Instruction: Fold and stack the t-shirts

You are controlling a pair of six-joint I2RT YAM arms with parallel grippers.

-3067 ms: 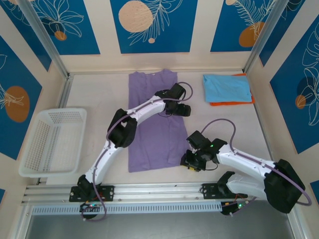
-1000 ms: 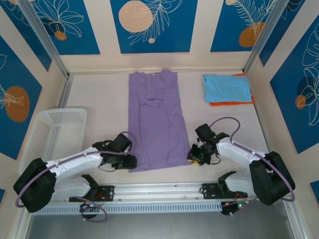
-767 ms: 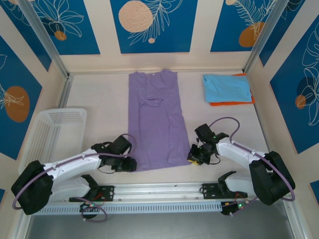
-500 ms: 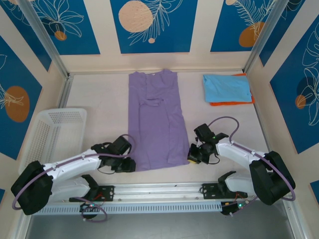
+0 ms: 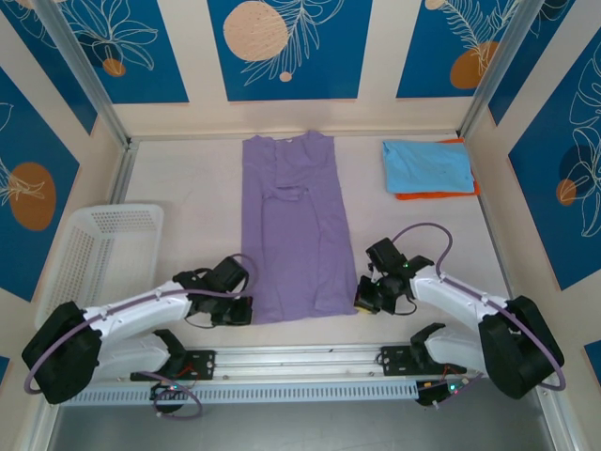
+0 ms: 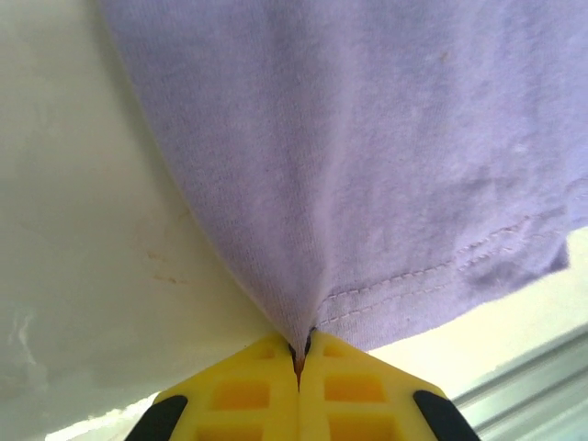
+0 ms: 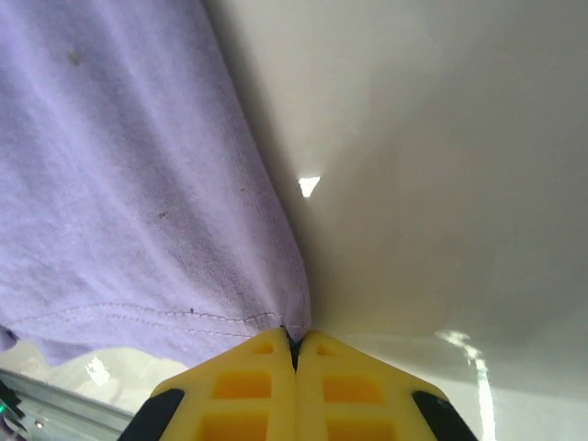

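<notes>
The left claw is pressing its yellow fingers together on the near left corner of the purple t-shirt, and in the left wrist view the cloth is gathering into a point that is running down between the shut tips, with the stitched hem just to the right of them. The right claw is pinching the near right corner of the same shirt in the same way; in the right wrist view the hem line is ending right at the closed yellow tips, and bare pale surface is spreading out to the right of the cloth. The purple t-shirt is lying flat on the bench, lengthwise, with its collar at the far end and its hem at the near end between the two claws. It is showing as a long narrow strip of lavender cloth, mostly smooth, with overlapping layers and a small rumple in its far half and faint dark specks near the right hem. Well to the right of the purple shirt's collar end, a light blue t-shirt is sitting folded into a neat rectangle on top of an orange t-shirt, whose edge is peeking out along the near and right sides. Well to the left of the purple shirt's near half, a white mesh basket is resting at the bench's edge, its perforated bottom and walls showing plainly.
</notes>
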